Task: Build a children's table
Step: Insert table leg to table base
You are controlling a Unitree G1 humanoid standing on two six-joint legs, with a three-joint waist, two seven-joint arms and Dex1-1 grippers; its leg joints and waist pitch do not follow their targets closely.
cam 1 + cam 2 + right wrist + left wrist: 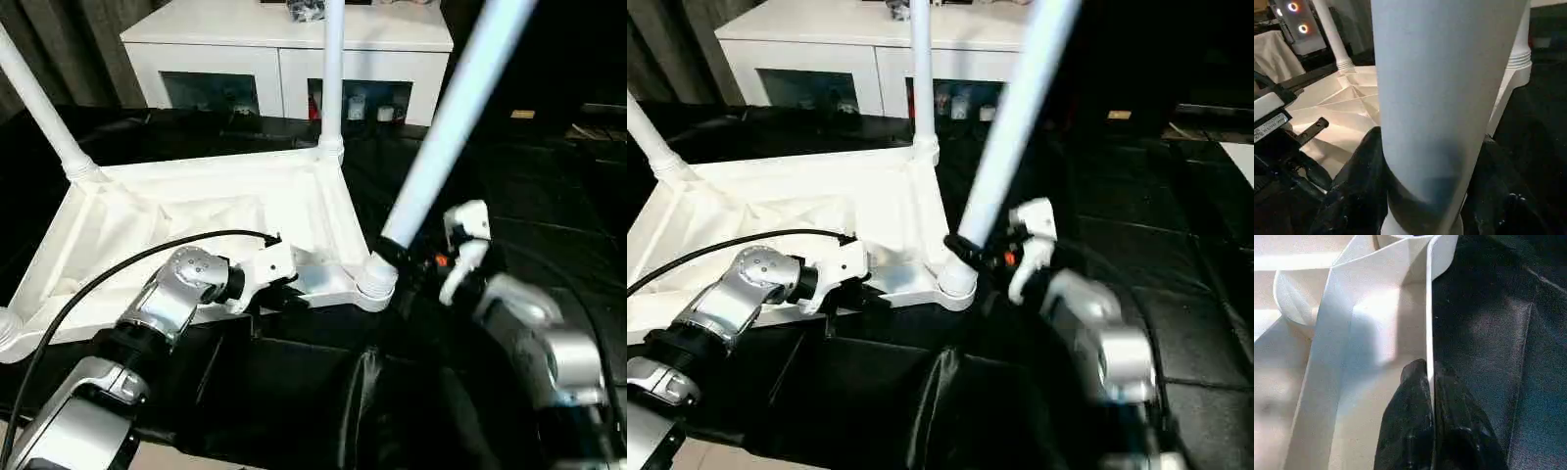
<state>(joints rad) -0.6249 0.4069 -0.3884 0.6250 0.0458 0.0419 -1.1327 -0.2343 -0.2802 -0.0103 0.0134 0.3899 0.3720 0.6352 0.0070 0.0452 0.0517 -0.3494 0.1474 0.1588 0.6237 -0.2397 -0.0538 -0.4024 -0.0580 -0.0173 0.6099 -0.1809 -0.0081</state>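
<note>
left gripper [1430, 382]: jaws pinching tabletop [196, 211] rim, steadying it | right gripper [407, 257]: jaws clasping leg [446, 132] just above tabletop's near corner socket [376, 279], seating it

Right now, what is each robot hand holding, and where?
The left fingers pinch the tabletop by its thin edge wall. The right fingers grip the near leg just above its socket.

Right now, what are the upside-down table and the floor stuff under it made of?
The tabletop and the leg look like smooth white plastic: moulded ribs, slight shine. The black covering looks like soft, glossy sheeting, maybe vinyl; it creases.
</note>
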